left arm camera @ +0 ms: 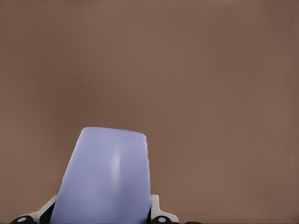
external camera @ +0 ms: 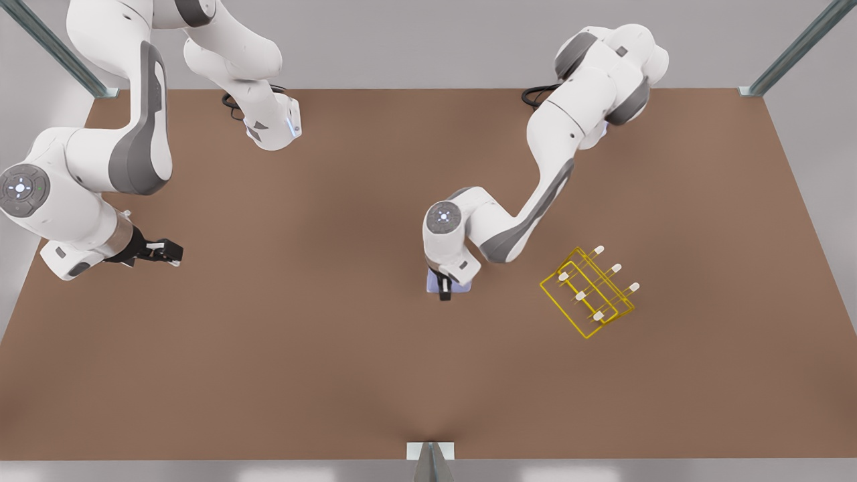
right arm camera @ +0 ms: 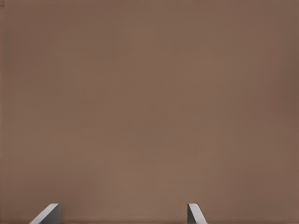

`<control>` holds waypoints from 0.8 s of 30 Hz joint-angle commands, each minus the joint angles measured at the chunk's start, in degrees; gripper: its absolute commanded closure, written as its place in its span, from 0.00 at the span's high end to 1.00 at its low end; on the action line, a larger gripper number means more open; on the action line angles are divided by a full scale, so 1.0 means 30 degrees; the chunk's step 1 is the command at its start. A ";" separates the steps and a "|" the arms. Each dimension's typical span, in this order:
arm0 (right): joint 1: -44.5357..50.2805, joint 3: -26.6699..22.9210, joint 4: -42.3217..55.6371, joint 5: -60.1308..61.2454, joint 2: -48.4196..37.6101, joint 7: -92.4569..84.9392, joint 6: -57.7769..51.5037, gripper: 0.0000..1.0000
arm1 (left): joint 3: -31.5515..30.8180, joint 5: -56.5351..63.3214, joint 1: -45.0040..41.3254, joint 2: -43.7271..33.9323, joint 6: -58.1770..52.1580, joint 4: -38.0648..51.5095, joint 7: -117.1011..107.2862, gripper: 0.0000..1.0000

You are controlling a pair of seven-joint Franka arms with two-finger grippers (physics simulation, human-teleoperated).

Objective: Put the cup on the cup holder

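Leftmost in the front view, right gripper parked high over the bare brown table, well apart from everything; fingertips spread wide in its wrist view with nothing between them, so released and waiting. Further along, near the middle, left gripper pointing down and clenched on the cup; pale lavender-blue wall of it seen pinched between both pads in the left wrist view, tapered end pointing away from the hand. Cannot tell whether lifted clear of the table or only just off it. Off toward the front view's right, the cup holder standing on the table, yellow wire frame with white-capped pegs, near the cup but clearly apart from it. Judged step: cup grasped, carry toward the rack about to begin or barely under way. Next move likely calling for a lift, a sideways travel, then turning the cup's mouth onto one peg before letting go.
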 commanded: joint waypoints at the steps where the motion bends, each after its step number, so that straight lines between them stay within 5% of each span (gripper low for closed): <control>1: 0.0017 0.0006 0.0012 0.0013 -0.0058 -0.0073 -0.0118 1.00 | 0.0000 0.2864 -0.0277 -0.0158 -0.4589 0.0150 0.0713 0.74; 10: 0.0046 0.0064 -0.0018 0.0013 0.0030 -0.0044 0.0234 1.00 | 0.0410 1.1125 -0.2563 0.0194 -2.0117 0.1556 0.4493 0.74; 16: 0.0046 0.0064 -0.0018 0.0013 0.0030 -0.0044 0.0292 1.00 | 0.5390 1.2797 -0.4468 0.1658 -2.1028 0.1175 0.4962 0.75; 24: -0.0071 0.0152 -0.0047 0.0218 0.0059 -0.0073 0.0409 1.00 | 0.5449 1.5229 -0.2417 0.2274 -2.0032 0.0706 0.4991 0.75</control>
